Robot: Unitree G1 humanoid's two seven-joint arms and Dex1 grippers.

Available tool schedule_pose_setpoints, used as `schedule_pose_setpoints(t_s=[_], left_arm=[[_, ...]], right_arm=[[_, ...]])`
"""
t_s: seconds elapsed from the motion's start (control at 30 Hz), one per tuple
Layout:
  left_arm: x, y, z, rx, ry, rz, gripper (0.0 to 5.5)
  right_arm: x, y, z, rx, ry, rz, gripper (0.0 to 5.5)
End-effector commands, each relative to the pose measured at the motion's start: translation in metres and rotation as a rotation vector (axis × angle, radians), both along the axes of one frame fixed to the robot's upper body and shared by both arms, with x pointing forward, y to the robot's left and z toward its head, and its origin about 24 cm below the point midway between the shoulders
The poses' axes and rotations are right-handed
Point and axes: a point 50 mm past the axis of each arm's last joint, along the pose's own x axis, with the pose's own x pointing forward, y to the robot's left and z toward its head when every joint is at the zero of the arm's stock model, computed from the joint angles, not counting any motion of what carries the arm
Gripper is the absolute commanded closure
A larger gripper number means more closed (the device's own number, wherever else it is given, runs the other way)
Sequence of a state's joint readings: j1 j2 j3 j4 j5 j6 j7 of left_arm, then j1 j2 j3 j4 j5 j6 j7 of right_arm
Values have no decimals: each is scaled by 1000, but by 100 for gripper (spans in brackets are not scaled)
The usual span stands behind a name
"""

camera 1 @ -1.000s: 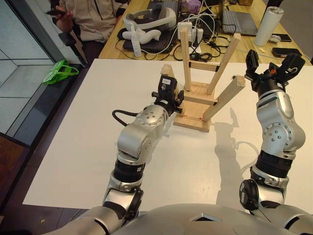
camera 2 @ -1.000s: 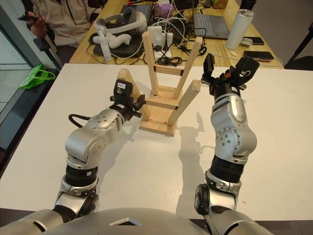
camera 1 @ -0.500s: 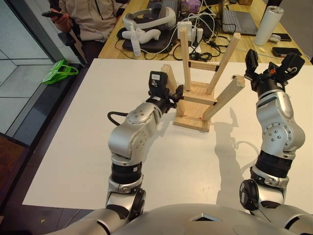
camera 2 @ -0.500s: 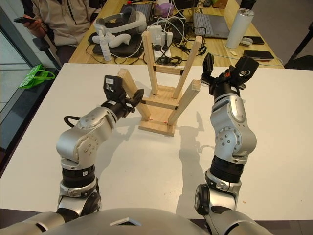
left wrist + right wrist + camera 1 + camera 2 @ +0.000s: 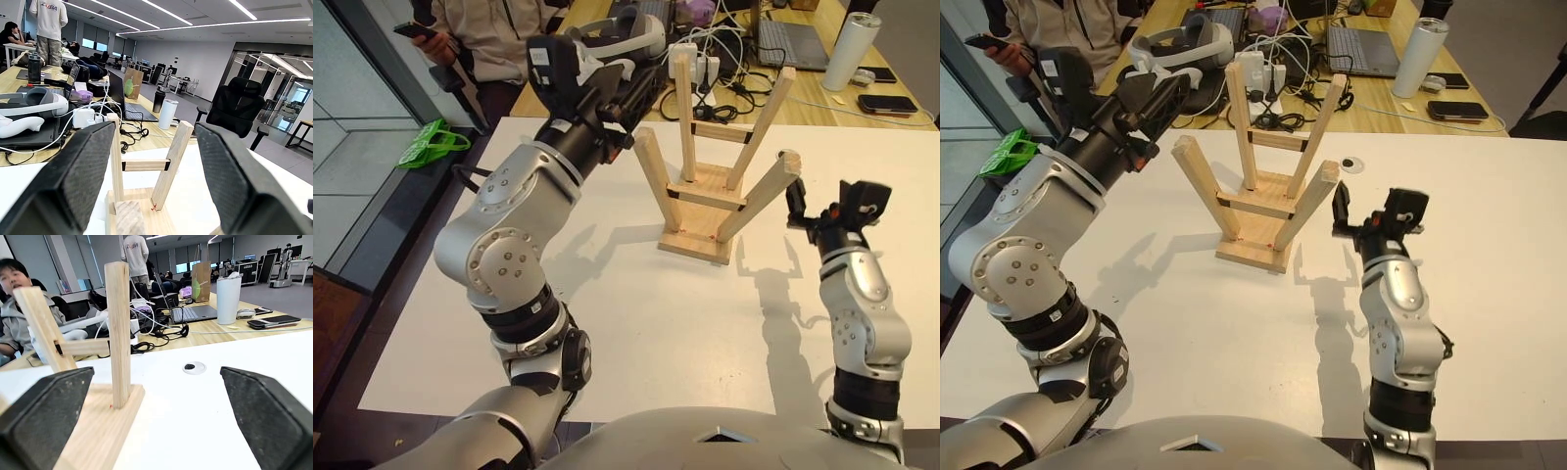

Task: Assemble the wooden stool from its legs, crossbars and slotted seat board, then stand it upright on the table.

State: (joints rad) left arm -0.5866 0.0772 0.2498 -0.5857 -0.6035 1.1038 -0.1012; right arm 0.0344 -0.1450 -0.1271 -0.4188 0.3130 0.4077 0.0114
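The wooden stool [image 5: 700, 235] rests upside down on the white table [image 5: 509, 294], seat board flat and legs splayed upward, crossbars [image 5: 722, 132] joining them. My left gripper [image 5: 597, 78] is held high above the table's back left, open and empty, well clear of the near-left leg [image 5: 656, 181]. From its wrist view the stool's legs [image 5: 166, 171] stand between the open fingers [image 5: 73, 181] farther off. My right gripper [image 5: 829, 201] stands open and empty just right of the slanting right leg [image 5: 759, 196]. The right wrist view frames a leg [image 5: 119, 333] and the seat board [image 5: 98, 431].
Behind the table a wooden desk holds a headset [image 5: 612, 39], cables [image 5: 724, 69], a laptop [image 5: 793, 44], a white tumbler [image 5: 850, 51] and a phone [image 5: 886, 101]. A green bag [image 5: 433, 144] lies on the floor at the left. A googly eye lies on the table behind the stool.
My left gripper has let go of the stool's near-left leg and risen up and back to the left. My right gripper has dropped lower and nearer me. The stool stays put.
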Motion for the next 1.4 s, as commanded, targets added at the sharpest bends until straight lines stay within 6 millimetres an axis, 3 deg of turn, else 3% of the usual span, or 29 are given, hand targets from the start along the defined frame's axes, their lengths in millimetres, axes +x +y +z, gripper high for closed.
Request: schedule_pose_setpoints(t_s=[0.03, 0.23, 0.43, 0.57, 0.73, 0.97, 1.03, 1.2, 1.4], left_arm=[[9, -1, 1, -21, 8, 94, 251], [28, 1, 3, -3, -23, 256, 251], [57, 6, 42, 17, -165, 370, 251], [57, 11, 69, 2, -249, 372, 251], [56, 12, 75, 4, -276, 375, 251], [51, 18, 118, -43, -399, 363, 251], [52, 18, 120, -31, -394, 363, 251], [69, 22, 88, 61, -227, 433, 251], [69, 15, 85, 96, -227, 415, 251]], right_arm=[[-10, 11, -11, -31, -5, 26, 68], [-22, 35, -35, -12, 58, 78, 68], [-22, 41, -56, 72, 108, 136, 68], [-22, 38, -61, 118, 122, 123, 68], [-21, 39, -62, 132, 127, 132, 68], [-22, 39, -65, 143, 140, 135, 68], [-23, 40, -67, 147, 149, 137, 68], [-23, 45, -77, 110, 258, 169, 68], [-25, 54, -77, 11, 344, 314, 68]])
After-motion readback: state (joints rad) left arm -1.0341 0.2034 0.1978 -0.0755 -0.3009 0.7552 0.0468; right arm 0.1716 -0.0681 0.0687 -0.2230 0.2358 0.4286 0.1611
